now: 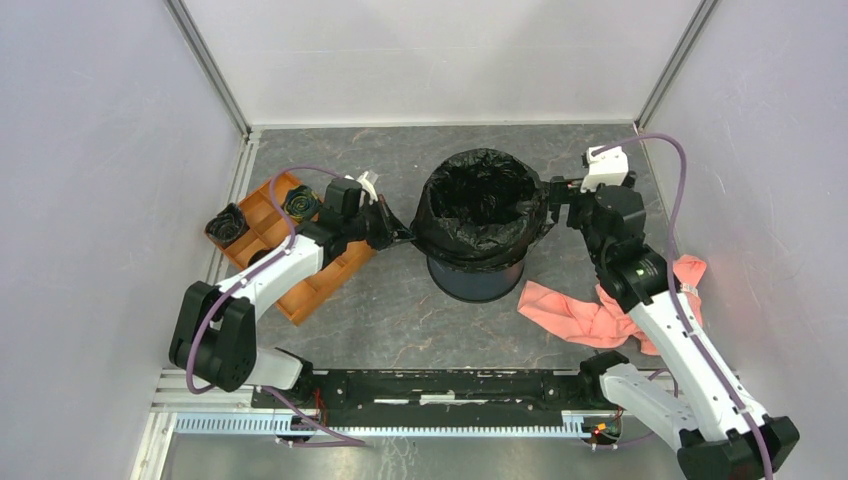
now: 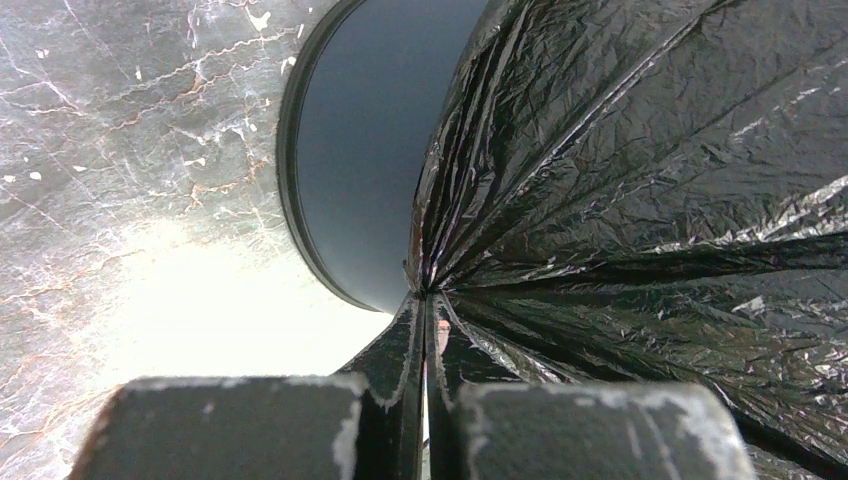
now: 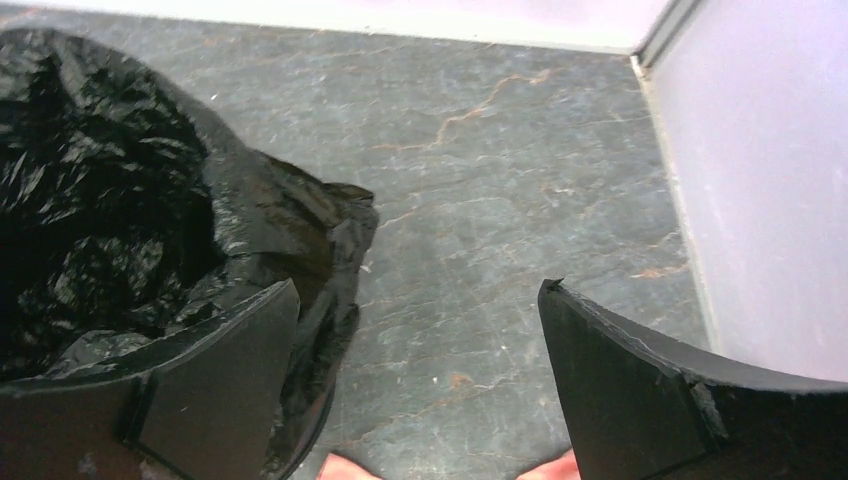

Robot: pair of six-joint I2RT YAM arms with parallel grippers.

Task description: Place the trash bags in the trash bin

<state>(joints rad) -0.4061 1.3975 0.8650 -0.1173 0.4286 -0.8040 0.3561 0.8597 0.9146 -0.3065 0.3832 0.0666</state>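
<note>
A large black trash bag point(image 1: 485, 205) lies over the rim of the navy trash bin point(image 1: 475, 280) and lines its inside. My left gripper point(image 1: 405, 236) is shut on the bag's left edge; in the left wrist view point(image 2: 428, 300) the film point(image 2: 650, 200) fans out from the pinch, beside the bin wall point(image 2: 370, 170). My right gripper point(image 1: 556, 196) is open and empty at the bag's right edge; in its wrist view point(image 3: 420, 290) the bag point(image 3: 100, 200) lies by the left finger. Two small dark spiral rosettes point(image 1: 228, 222) point(image 1: 300, 203) sit in the orange tray.
The orange compartment tray point(image 1: 320, 285) lies at the left, under my left arm. A pink cloth point(image 1: 585, 312) lies on the table right of the bin, partly under my right arm, and shows in the right wrist view point(image 3: 345, 468). White walls close the back and sides.
</note>
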